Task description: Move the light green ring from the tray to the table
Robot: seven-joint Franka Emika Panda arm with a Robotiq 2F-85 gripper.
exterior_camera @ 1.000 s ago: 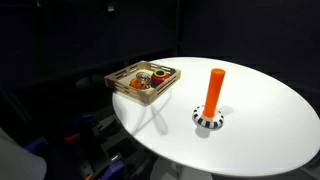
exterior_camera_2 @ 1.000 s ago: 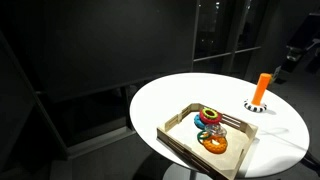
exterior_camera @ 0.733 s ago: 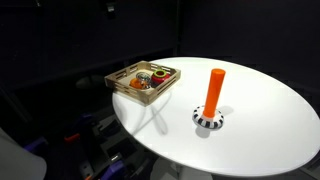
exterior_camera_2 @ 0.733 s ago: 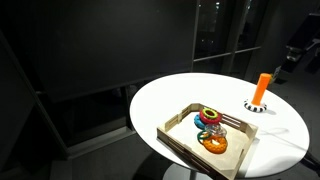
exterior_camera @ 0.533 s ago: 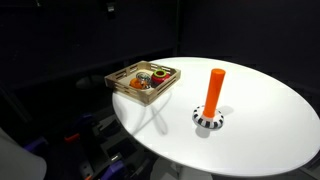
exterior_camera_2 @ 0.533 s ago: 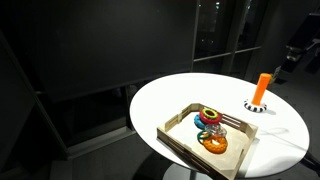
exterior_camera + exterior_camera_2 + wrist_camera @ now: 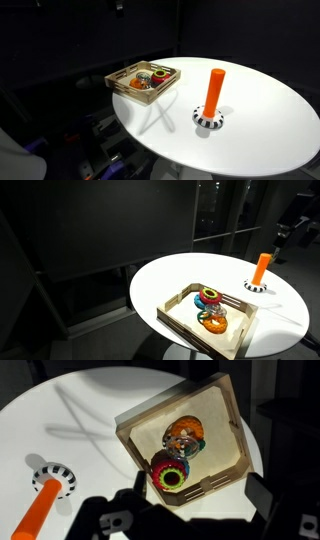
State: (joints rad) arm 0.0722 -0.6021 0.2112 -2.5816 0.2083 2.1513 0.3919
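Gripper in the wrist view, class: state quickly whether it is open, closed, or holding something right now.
Gripper: open, holding nothing, above the wooden tray.

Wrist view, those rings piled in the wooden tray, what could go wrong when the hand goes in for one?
1. The rings lie heaped and touching, so a grasp could drag a neighbour or lift the wrong one.
2. The heap sits close to the tray wall, which could get bumped on the way in.
3. In an exterior view the tray sits near the table edge; a hard push could slide it off.
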